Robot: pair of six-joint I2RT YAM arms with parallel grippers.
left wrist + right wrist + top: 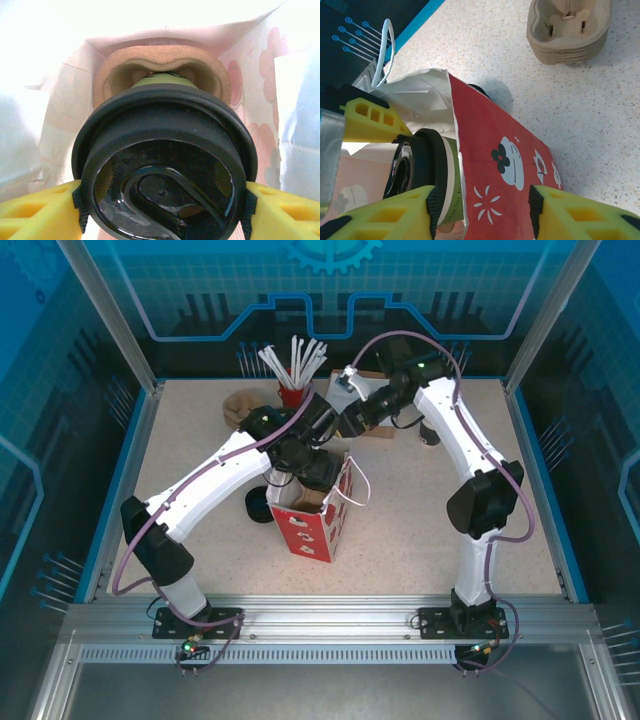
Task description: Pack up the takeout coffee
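takeout coffee (165,150) within bag (505,150) mouth, walls close

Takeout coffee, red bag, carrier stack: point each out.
takeout coffee (165,165): left wrist view, black lid.
red bag (505,160): right wrist view, printed side.
carrier stack (570,50): right wrist view, stacked edges.

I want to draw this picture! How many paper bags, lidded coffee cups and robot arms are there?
Red paper bag with white handles: 1
Dark green paper cup with black plastic lid: 1
White robot arms: 2
Total: 4
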